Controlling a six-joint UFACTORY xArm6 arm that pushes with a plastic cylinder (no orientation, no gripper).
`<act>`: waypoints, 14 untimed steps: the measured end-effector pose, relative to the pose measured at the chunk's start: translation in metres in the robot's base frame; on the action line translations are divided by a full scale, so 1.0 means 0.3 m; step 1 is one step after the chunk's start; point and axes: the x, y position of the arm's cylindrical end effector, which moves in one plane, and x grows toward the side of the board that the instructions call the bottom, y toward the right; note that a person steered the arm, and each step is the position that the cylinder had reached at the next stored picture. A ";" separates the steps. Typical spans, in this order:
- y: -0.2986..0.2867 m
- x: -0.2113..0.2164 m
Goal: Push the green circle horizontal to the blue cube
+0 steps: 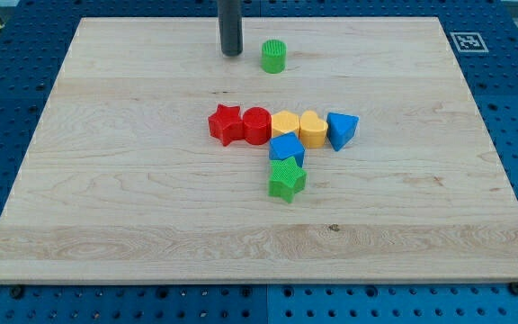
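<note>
The green circle (274, 56) stands near the view's top, a little right of centre. My tip (231, 52) is just to its left, a small gap apart, not touching. The blue cube (286, 148) sits in the middle cluster, below a row of blocks and touching the green star (286, 178) beneath it. The green circle is well above the blue cube.
A row runs across the middle: red star (226, 123), red circle (257, 125), yellow hexagon (284, 123), yellow heart (313, 128), blue triangle (342, 130). The wooden board (106, 198) lies on a blue perforated table. A marker tag (468, 41) is at the top right corner.
</note>
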 end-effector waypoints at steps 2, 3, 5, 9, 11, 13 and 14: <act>0.493 0.076; 0.481 0.082; 0.173 -0.059; 0.748 0.123; 0.829 0.383; 0.875 0.400; 0.920 0.556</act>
